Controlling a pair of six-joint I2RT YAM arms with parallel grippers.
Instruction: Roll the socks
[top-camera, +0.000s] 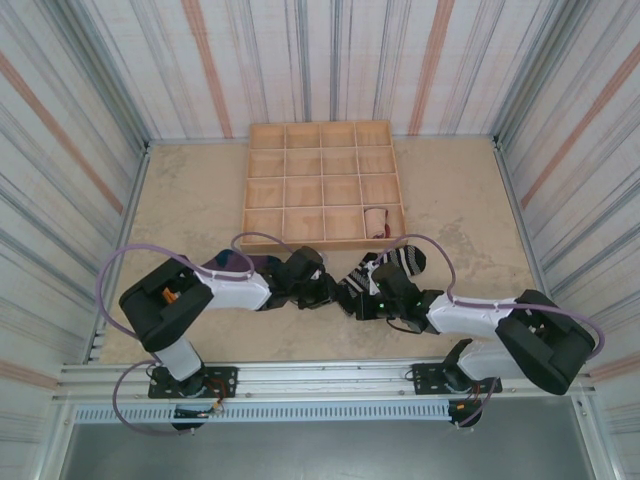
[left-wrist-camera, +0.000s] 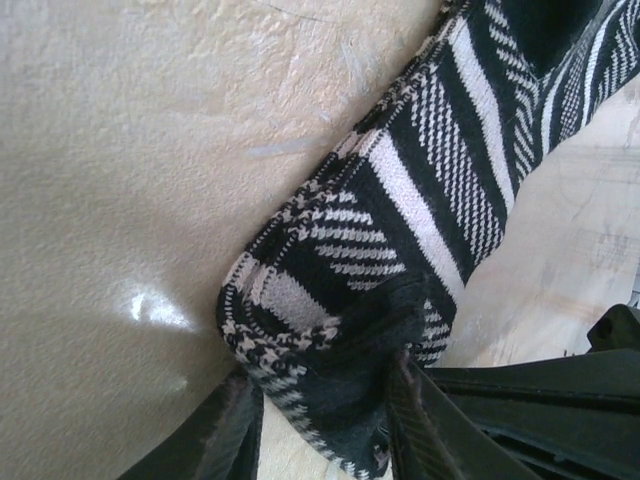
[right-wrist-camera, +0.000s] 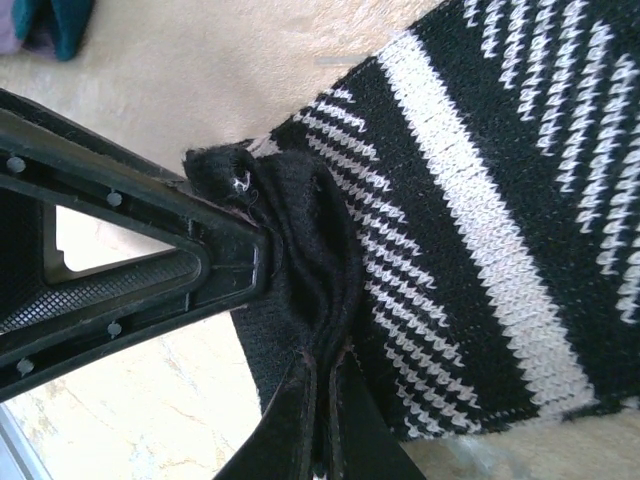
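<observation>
At the far left of the top view, the purple sock (top-camera: 228, 263) lies on the table (top-camera: 190, 200), partly covered by the left arm, which reaches over it toward the middle. The right wrist view shows a purple and teal scrap of that sock in its upper left corner.

The left tool (top-camera: 330, 290) sits low over the table at the near end of the black-and-white sock (top-camera: 392, 265). In the left wrist view, that end is folded over into a thick lump between the two fingers (left-wrist-camera: 238, 432). Bare table shows in the gap between the left finger and the fabric, as the tool is still closing on the fold.

Just right of it, nearly tip to tip, the right tool (top-camera: 360, 302) meets the same end of the sock from the other side. The right wrist view shows its fingers (right-wrist-camera: 300, 420) pressed together on a bunched ridge of black knit, with the left tool's dark frame close against that ridge.

From this end the black-and-white sock runs flat on the table, up and to the right, and its dark far end stops just short of the wooden tray (top-camera: 300, 163).

The tray stands at the back of the table, divided into square compartments. The peach sock (top-camera: 376, 220) sits as a small bundle in the rightmost compartment of the nearest row, well apart from both tools.
</observation>
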